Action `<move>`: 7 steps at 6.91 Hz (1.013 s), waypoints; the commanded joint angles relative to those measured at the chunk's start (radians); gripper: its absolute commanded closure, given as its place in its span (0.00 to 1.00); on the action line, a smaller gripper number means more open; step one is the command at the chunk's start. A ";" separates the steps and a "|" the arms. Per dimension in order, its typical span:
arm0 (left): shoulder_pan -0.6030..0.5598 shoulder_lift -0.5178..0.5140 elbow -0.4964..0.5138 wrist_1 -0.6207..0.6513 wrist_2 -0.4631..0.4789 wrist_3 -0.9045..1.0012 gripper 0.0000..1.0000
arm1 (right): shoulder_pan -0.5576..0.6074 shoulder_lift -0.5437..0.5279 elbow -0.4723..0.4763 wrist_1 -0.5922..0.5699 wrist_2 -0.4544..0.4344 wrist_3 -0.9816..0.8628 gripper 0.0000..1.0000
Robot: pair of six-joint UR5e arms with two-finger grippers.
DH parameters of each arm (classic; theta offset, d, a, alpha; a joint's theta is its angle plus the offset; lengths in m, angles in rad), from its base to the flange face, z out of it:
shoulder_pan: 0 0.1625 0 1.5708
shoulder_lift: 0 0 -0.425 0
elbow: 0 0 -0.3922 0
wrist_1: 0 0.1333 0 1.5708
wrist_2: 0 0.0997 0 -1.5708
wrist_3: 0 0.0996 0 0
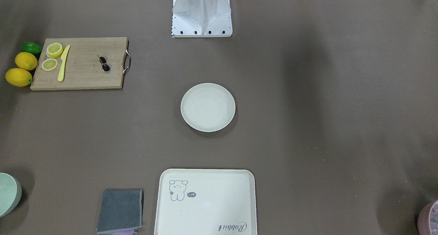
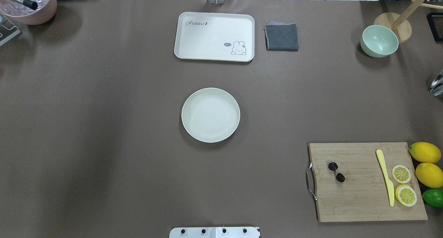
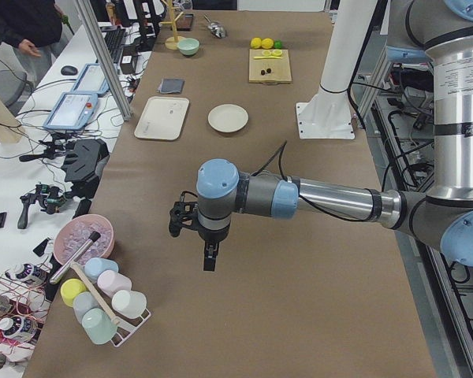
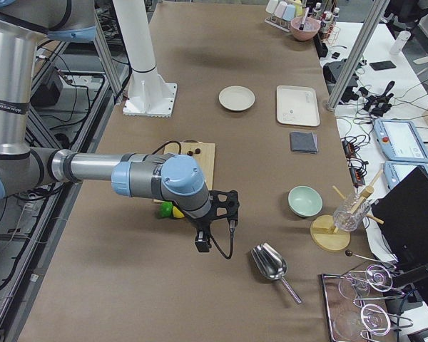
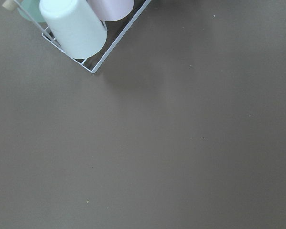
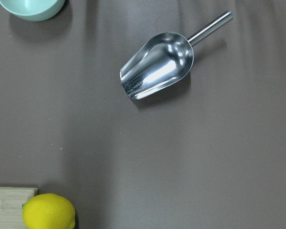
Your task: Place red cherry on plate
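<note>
The red cherry (image 1: 104, 63) (image 2: 336, 172), two tiny dark balls on a thin stem, lies on the wooden cutting board (image 2: 360, 200) near its metal handle. The cream-white round plate (image 1: 208, 107) (image 2: 210, 115) sits bare at the table's centre. Neither gripper appears in the overhead or front views. The left gripper (image 3: 209, 260) hangs over the table's left end, and the right gripper (image 4: 202, 244) hangs past the board near the lemons. I cannot tell whether either is open or shut. The wrist views show no fingers.
Lemon halves (image 2: 403, 184), a yellow knife (image 2: 386, 175), whole lemons (image 2: 427, 163) and a lime (image 2: 433, 197) crowd the board's far side. Also present: a rabbit-print tray (image 2: 193, 37), grey cloth (image 2: 281, 36), mint bowl (image 2: 379, 41), metal scoop (image 6: 157, 64), cup rack (image 5: 93, 67).
</note>
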 commanded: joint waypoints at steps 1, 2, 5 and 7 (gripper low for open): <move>-0.011 -0.009 0.014 0.003 0.001 0.007 0.02 | 0.016 0.004 0.042 -0.003 -0.005 0.017 0.00; -0.011 -0.009 0.016 0.003 0.003 0.007 0.02 | -0.043 0.054 0.091 -0.055 -0.020 0.099 0.00; -0.015 -0.009 0.024 0.003 -0.006 0.006 0.02 | -0.288 0.312 0.121 -0.170 -0.053 0.383 0.00; -0.014 -0.021 0.004 0.004 -0.006 -0.003 0.02 | -0.518 0.334 0.340 -0.167 -0.075 0.675 0.00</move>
